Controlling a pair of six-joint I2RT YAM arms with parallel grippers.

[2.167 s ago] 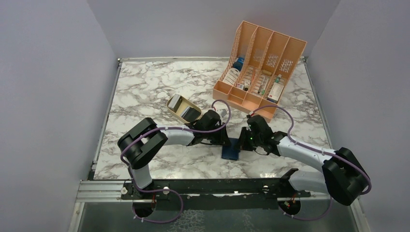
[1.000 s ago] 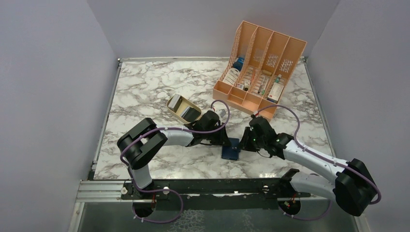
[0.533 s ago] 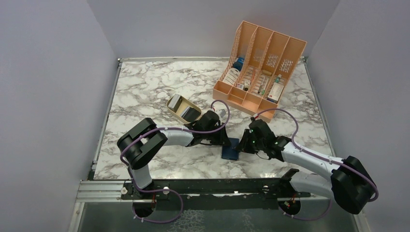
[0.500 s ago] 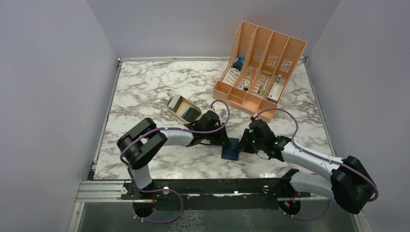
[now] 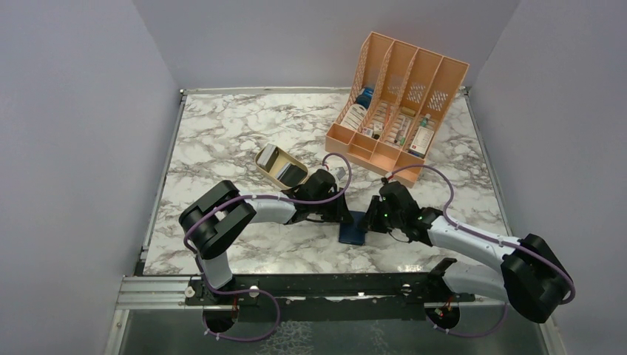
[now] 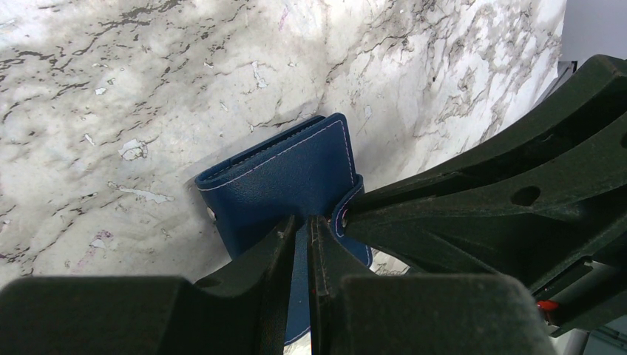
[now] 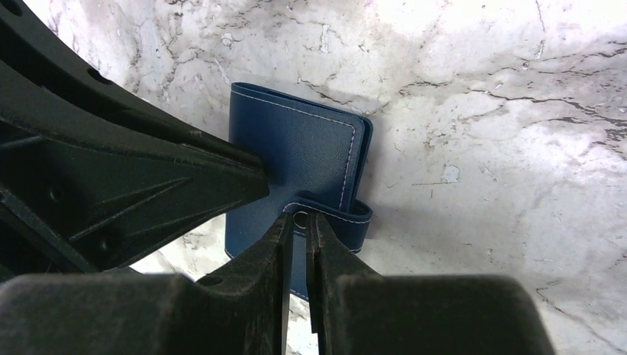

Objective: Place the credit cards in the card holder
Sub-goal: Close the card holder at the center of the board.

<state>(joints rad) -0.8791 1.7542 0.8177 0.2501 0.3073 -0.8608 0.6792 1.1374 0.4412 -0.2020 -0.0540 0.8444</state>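
- I am at the opening step: the card holder point(image 7: 303, 151) lies closed on the marble table point(image 5: 222, 133), between my two claws, near the front edge.
- None of the cards point(image 5: 281, 166) is in it yet. They sit, as far as I can tell from above, in the gold tin point(image 5: 260, 157) just behind my left arm.
- My right claw point(image 7: 298, 222) is pinched nearly shut. Its tips meet at the end of the strap point(image 7: 340, 212), right at the snap, so I judge that I have the strap tab between them.
- My left claw point(image 6: 303, 225) is closed down to a thin slit with nothing caught in it. Its tips rest on the blue cover, and I take it to be pinning the card holder down.
- The two claws nearly meet over the cover, with very little room between them.
- Next I should peel the strap up and away from the cover to pop the snap, with the left tips pressing down.
- If the whole card holder lifts with the strap, the snap has not let go.
- The orange file rack point(image 5: 395, 103) at the back stands well apart.
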